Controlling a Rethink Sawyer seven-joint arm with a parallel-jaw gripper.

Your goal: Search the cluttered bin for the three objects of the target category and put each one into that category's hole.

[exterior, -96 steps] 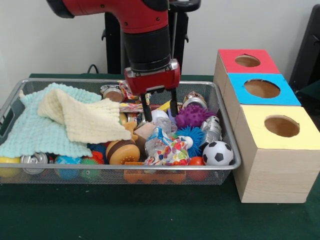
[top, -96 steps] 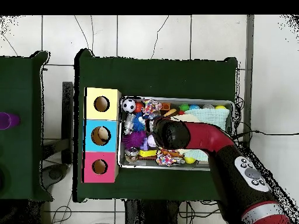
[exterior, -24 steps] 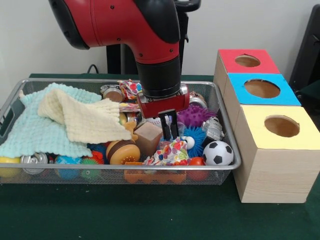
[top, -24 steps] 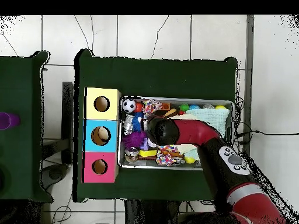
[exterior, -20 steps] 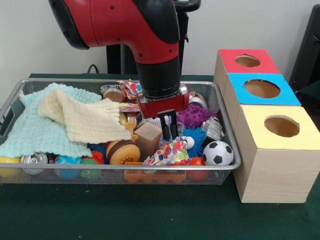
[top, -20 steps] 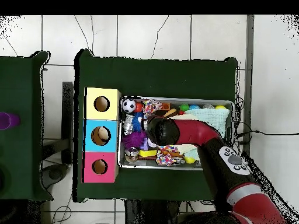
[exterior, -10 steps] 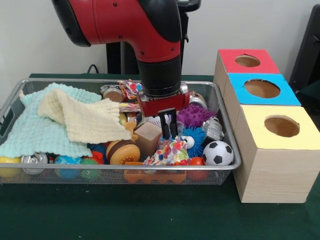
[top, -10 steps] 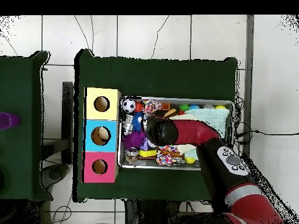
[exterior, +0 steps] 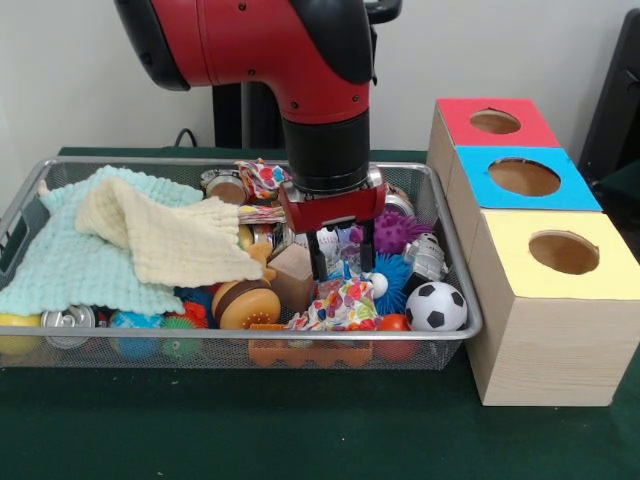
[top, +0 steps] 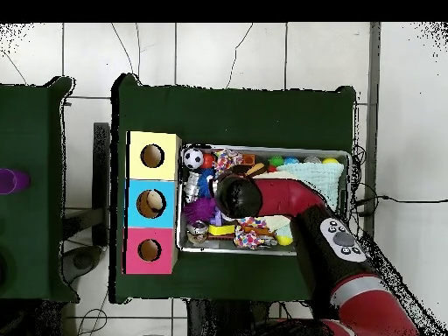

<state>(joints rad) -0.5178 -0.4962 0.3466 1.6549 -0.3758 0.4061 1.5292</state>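
Note:
The bin [exterior: 150,163] is a wide silver wire-mesh basket full of toys; it also shows in the overhead view [top: 262,149]. My gripper [exterior: 341,256] hangs inside its right half with its fingers apart. It is just above a patterned cloth [exterior: 345,303], between a brown wooden block [exterior: 290,276] and a blue spiky ball [exterior: 390,271]. It holds nothing. Three wooden boxes with round holes stand to the right: red top [exterior: 495,122], blue top [exterior: 525,178], yellow top [exterior: 560,255]. In the overhead view the arm [top: 280,197] hides the gripper.
Also in the bin are a soccer ball [exterior: 436,306], a purple spiky ball [exterior: 392,232], a burger toy [exterior: 246,304], a mint cloth [exterior: 60,265], a cream cloth [exterior: 170,238], an orange piece [exterior: 300,352] and a can [exterior: 68,320].
The gripper has shifted slightly to the right in the front view. Its fingers, close together before, now stand apart.

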